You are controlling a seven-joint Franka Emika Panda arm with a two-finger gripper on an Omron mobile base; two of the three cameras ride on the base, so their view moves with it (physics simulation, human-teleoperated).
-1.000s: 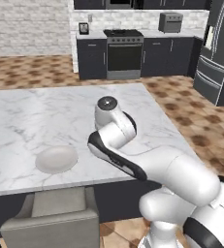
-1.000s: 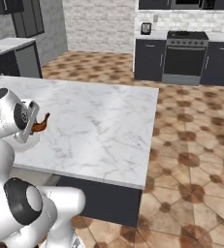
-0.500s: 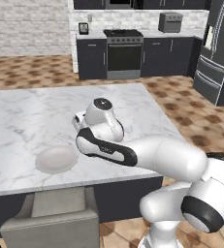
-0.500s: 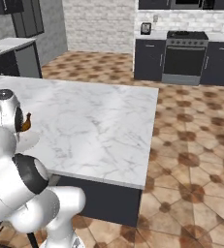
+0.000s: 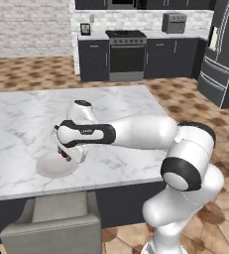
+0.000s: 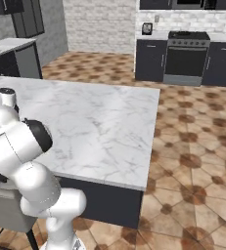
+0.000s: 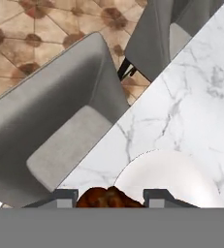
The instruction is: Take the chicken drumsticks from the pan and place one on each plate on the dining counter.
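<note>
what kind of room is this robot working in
Most likely a home kitchen with a dining island, rendered in simulation. A stove sits among dark cabinets at the back, a dark fridge stands to the right, and grey stools line the white marble dining counter holding a plate.

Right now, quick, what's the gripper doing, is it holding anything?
Gripper: closed on a chicken drumstick, held over the plate near the dining counter edge.

A white marble table (image 5: 116, 124) with grey veining carries a pale round plate (image 5: 56, 165) lying flat near its near edge, towards the left, just above a grey stool (image 5: 54, 225).
</note>
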